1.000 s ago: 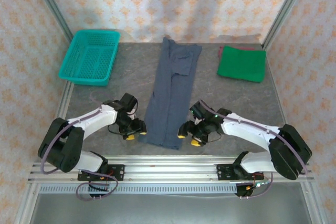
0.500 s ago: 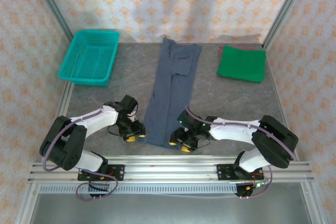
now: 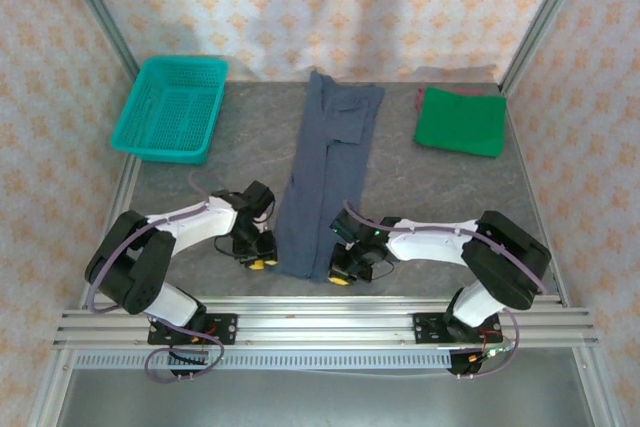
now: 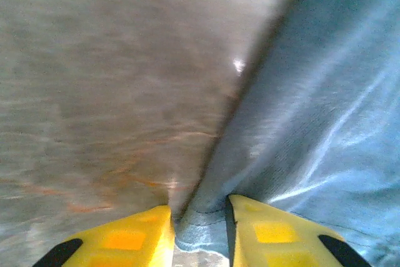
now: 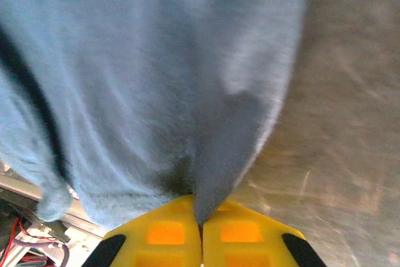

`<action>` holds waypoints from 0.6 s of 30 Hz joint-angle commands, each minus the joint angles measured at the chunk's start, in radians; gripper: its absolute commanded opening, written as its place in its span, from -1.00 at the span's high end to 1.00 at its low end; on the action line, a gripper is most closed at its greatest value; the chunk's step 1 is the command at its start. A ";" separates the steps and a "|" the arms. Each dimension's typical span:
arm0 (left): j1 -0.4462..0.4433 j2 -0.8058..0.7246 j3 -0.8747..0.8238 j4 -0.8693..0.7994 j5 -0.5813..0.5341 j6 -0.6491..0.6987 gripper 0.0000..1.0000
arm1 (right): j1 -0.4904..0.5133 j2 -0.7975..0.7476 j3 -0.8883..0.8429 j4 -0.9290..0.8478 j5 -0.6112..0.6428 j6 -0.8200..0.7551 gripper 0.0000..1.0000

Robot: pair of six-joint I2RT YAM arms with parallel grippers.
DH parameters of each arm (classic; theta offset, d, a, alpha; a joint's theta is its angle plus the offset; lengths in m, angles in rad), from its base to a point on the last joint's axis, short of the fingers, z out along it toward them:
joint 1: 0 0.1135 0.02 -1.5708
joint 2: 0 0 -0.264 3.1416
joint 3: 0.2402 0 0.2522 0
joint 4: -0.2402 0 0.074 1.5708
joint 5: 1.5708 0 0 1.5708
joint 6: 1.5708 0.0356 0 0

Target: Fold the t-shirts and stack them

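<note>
The dark slate-blue cloth t-shirt (image 3: 325, 167) lies folded lengthwise into a long narrow strip down the middle of the grey mottled table (image 3: 450, 197). Its far end is at the back edge and its near hem is close to the arms' bases. 1 short sleeve shows as a flap on the strip's upper right part.

The left arm (image 3: 190, 219) is bent low over the table, elbow out to the left and forearm running right. It puts the left gripper (image 3: 262, 255) at the hem's left corner. In the left wrist view the left gripper (image 4: 199, 214) has its 2 yellow fingers (image 4: 137, 236) narrowly apart with the rolled hem edge filling the gap. Whether they pinch it I cannot tell.

The right arm (image 3: 440, 240) stretches low and leftward from its base to the hem's right corner. There the right gripper (image 3: 340, 269) touches the cloth. In the right wrist view the right gripper (image 5: 200, 207) has its jaws closed together, with a thin fold of the blue cloth clamped in the seam between them.

The bright green cloth t-shirt (image 3: 461, 120) lies folded into a rough square at the far right corner, well apart from the blue strip.

The teal plastic mesh basket (image 3: 163, 152) stands at the far left corner, its mesh floor in view from wall to wall.
</note>
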 commanded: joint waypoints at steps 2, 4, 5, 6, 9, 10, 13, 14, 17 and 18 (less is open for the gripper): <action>-0.070 0.083 0.002 0.199 0.214 -0.009 0.61 | 0.001 0.006 0.020 0.028 0.026 -0.022 0.96; -0.070 0.095 0.013 0.167 0.202 0.004 0.83 | -0.003 0.001 0.022 0.018 0.027 -0.028 1.00; -0.070 0.097 0.016 0.145 0.193 0.015 0.91 | -0.005 -0.003 0.023 0.009 0.028 -0.030 1.00; -0.070 0.095 0.019 0.123 0.186 0.025 0.95 | -0.006 -0.008 0.022 -0.002 0.029 -0.030 1.00; -0.070 0.049 0.014 0.070 0.160 0.040 1.00 | -0.007 -0.037 0.017 -0.046 0.026 -0.032 1.00; -0.070 0.030 0.016 0.042 0.146 0.051 1.00 | -0.007 -0.056 0.010 -0.063 0.027 -0.029 1.00; -0.070 -0.015 0.015 -0.032 0.111 0.081 1.00 | -0.007 -0.128 -0.011 -0.123 0.046 -0.017 1.00; -0.070 -0.030 0.012 -0.056 0.090 0.091 1.00 | -0.007 -0.155 -0.019 -0.146 0.053 -0.011 1.00; -0.070 -0.078 0.004 -0.109 0.053 0.092 1.00 | -0.007 -0.215 -0.039 -0.188 0.054 0.010 1.00; -0.070 -0.094 0.001 -0.112 0.054 0.092 1.00 | -0.007 -0.229 -0.042 -0.198 0.053 0.012 1.00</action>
